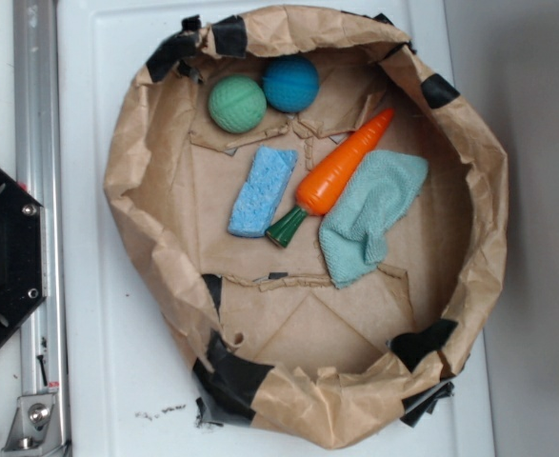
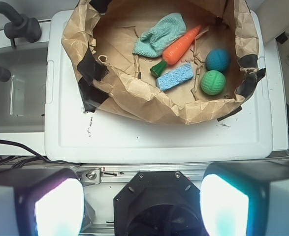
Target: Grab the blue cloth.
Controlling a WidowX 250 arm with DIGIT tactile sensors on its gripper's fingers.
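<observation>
A: Checking ext view first — gripper isn't in shot, so nothing on it from here. Blue cloth [image 1: 369, 214] lies rumpled on the floor of the paper-bag nest [image 1: 127, 171], one corner folded over.

B: Neighbours?

A: Toy carrot [image 1: 341, 169] runs along the cloth's edge, touching or overlapping it; can't tell which. Sponge [image 1: 262, 191] sits just past the carrot's green end, green ball [image 1: 237, 104] and dark-blue ball [image 1: 290, 83] well apart from the cloth by the far wall.

B: Wrist view?

A: Gripper [image 2: 142, 204] pads fill the bottom corners w/ a wide gap btwn them, so it's spread wide & holding nothing. It hangs high, well short of the nest, over the metal rail and black plate. Cloth [image 2: 160, 35] is far ahead, slightly fwd-right of centre, beyond the nest's near wall.

B: How to do the approach well, imo?

A: Clear the crumpled near wall before dropping. Come down on the cloth's side away from the carrot, pinch a raised fold, not the flat part. Carrot's the main snag risk; the sponge lies nearer the tool & could get clipped on a low pass.
</observation>
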